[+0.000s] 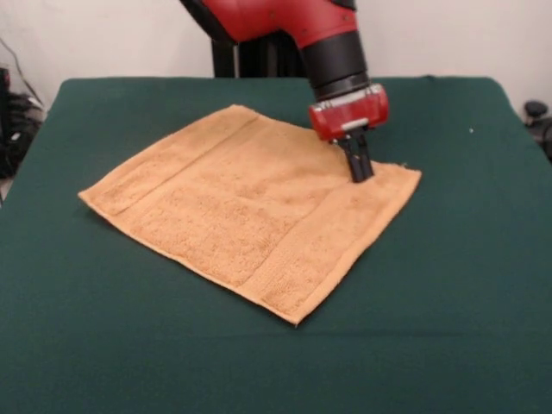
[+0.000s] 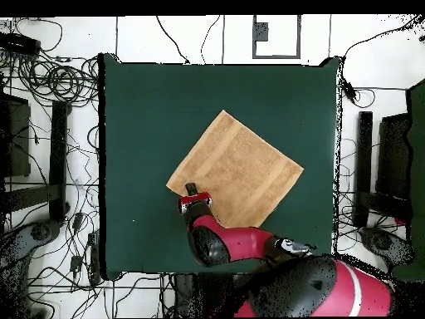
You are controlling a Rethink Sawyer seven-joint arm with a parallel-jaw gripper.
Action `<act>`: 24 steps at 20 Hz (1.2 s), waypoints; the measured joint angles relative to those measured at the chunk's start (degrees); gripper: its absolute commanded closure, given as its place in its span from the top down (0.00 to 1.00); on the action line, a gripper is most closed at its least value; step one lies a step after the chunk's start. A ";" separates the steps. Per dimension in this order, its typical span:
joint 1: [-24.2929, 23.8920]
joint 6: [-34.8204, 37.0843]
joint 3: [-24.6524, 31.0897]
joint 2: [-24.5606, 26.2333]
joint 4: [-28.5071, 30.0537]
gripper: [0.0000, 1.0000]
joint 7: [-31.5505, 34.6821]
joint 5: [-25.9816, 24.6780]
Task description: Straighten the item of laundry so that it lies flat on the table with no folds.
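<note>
Beneath the end effector (image 1: 360, 172), nearly closed on a corner, the soft, light terry towel (image 1: 250, 207) is spread flat; edges are best gripped.

Nubby terry towel (image 1: 250, 207), matt felt table (image 1: 448, 285)

A robotics lab, by its fittings. A bench (image 2: 141, 125) draped in plain dark green cloth stands on a pale floor strewn with tangled black cables (image 2: 58, 79). Dark equipment stands (image 2: 365, 158) flank it left and right, and a red-and-black robot arm (image 2: 249, 245) is mounted at one side.
</note>
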 measured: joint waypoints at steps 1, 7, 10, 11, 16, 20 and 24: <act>0.61 -0.42 0.32 0.24 -0.25 0.00 0.00 0.90; 2.45 -2.59 0.74 1.01 -1.04 0.00 0.00 3.22; 2.33 -2.91 0.84 1.22 -1.05 0.00 0.00 3.19; 2.28 -2.89 0.88 1.22 -1.04 0.00 0.00 3.19; 2.30 -2.20 0.93 0.93 -1.04 0.00 0.01 3.32; 2.33 2.15 1.18 -0.73 -1.04 0.00 0.01 4.14; 2.33 8.83 1.51 -3.15 -1.02 0.00 0.01 5.63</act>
